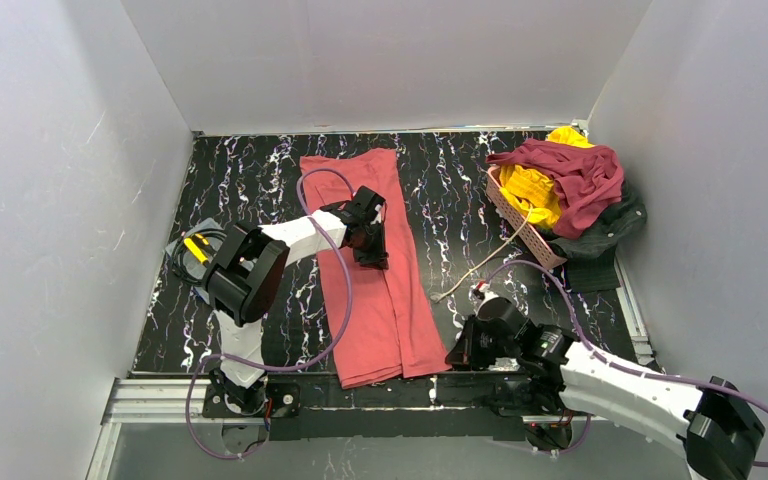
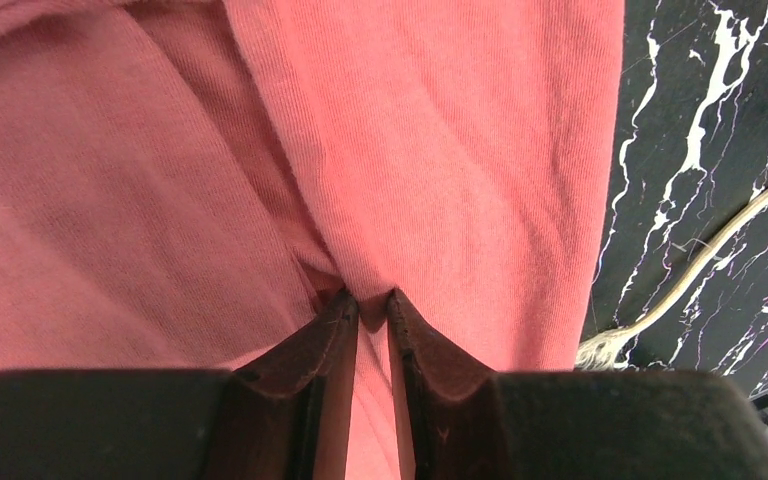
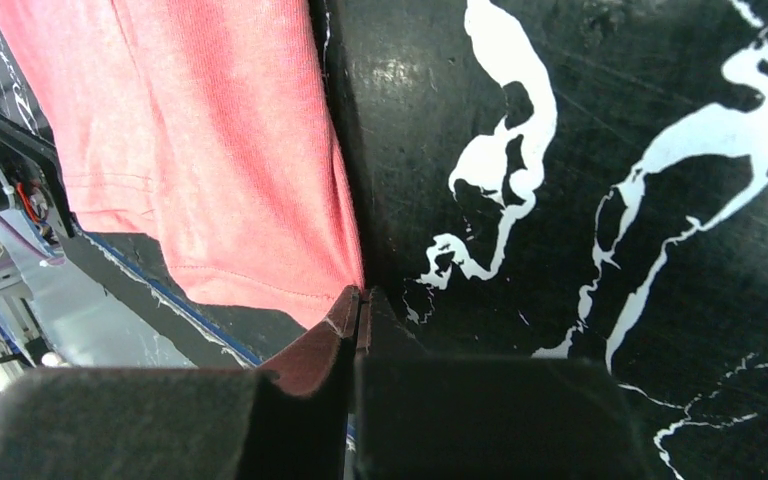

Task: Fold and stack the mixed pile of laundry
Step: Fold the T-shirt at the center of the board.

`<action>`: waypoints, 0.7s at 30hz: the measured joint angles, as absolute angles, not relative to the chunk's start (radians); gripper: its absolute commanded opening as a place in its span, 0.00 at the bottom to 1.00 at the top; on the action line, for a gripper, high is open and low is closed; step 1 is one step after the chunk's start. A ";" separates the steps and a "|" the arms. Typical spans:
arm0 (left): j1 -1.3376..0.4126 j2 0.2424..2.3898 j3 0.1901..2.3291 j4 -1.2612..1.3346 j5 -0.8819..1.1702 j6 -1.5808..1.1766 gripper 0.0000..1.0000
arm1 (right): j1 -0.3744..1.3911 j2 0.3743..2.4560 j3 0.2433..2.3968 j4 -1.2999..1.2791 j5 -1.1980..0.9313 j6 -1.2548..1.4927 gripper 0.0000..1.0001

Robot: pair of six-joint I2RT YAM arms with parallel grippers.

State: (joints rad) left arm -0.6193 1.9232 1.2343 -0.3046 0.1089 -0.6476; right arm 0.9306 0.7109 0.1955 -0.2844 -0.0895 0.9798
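Left gripper (image 2: 372, 300) and right gripper (image 3: 362, 293) pinch one salmon-red garment (image 1: 385, 310).

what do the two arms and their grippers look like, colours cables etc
Both arms have white links between chunky black joint housings: left arm, right arm. A purple cable runs along each. The left gripper and right gripper have black bodies with dark reddish-brown wedge-shaped fingers.

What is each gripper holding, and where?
Left gripper pinches a fold mid-length on the salmon garment; right gripper seems shut on its near right hem corner.
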 measured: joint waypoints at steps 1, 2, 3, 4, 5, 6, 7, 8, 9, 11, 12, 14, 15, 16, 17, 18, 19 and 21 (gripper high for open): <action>-0.620 1.924 1.235 -0.306 0.108 -0.648 0.18 | 0.931 0.693 0.192 -0.293 -0.089 0.991 0.03; -0.620 1.924 1.237 -0.307 0.107 -0.648 0.18 | 0.931 0.681 0.190 -0.301 -0.089 0.995 0.04; -0.620 1.925 1.238 -0.308 0.106 -0.649 0.18 | 0.931 0.669 0.188 -0.312 -0.087 0.999 0.04; -0.620 1.925 1.239 -0.309 0.104 -0.650 0.18 | 0.931 0.657 0.186 -0.322 -0.085 1.003 0.06; -0.620 1.925 1.239 -0.310 0.104 -0.651 0.18 | 0.931 0.643 0.186 -0.336 -0.081 1.009 0.09; -0.620 1.925 1.239 -0.310 0.104 -0.651 0.19 | 0.931 0.630 0.186 -0.348 -0.079 1.015 0.11; -0.620 1.925 1.239 -0.310 0.104 -0.651 0.20 | 0.931 0.617 0.186 -0.357 -0.078 1.018 0.14; -0.620 1.925 1.239 -0.309 0.105 -0.651 0.22 | 0.931 0.608 0.186 -0.362 -0.076 1.020 0.16; -0.620 1.924 1.239 -0.308 0.107 -0.649 0.25 | 0.931 0.598 0.186 -0.368 -0.075 1.021 0.20; -0.619 1.920 1.239 -0.306 0.113 -0.646 0.33 | 0.931 0.586 0.186 -0.381 -0.075 1.021 0.32; -0.619 1.917 1.239 -0.307 0.114 -0.641 0.38 | 0.931 0.584 0.187 -0.391 -0.074 1.019 0.37; -0.618 1.901 1.238 -0.319 0.113 -0.627 0.47 | 0.931 0.586 0.195 -0.409 -0.077 1.015 0.50; -0.617 1.886 1.237 -0.331 0.113 -0.620 0.52 | 0.931 0.590 0.210 -0.422 -0.074 1.008 0.56; -0.617 1.868 1.235 -0.344 0.114 -0.617 0.56 | 0.931 0.596 0.224 -0.433 -0.070 1.002 0.60; -0.617 1.840 1.230 -0.355 0.116 -0.614 0.58 | 0.931 0.606 0.242 -0.445 -0.065 0.992 0.64; -0.616 1.794 1.219 -0.369 0.117 -0.611 0.60 | 0.931 0.617 0.264 -0.455 -0.060 0.980 0.67; -0.615 1.742 1.208 -0.384 0.118 -0.609 0.61 | 0.931 0.630 0.283 -0.459 -0.055 0.969 0.70; -0.614 1.614 1.171 -0.408 0.120 -0.609 0.62 | 0.931 0.662 0.321 -0.464 -0.048 0.945 0.72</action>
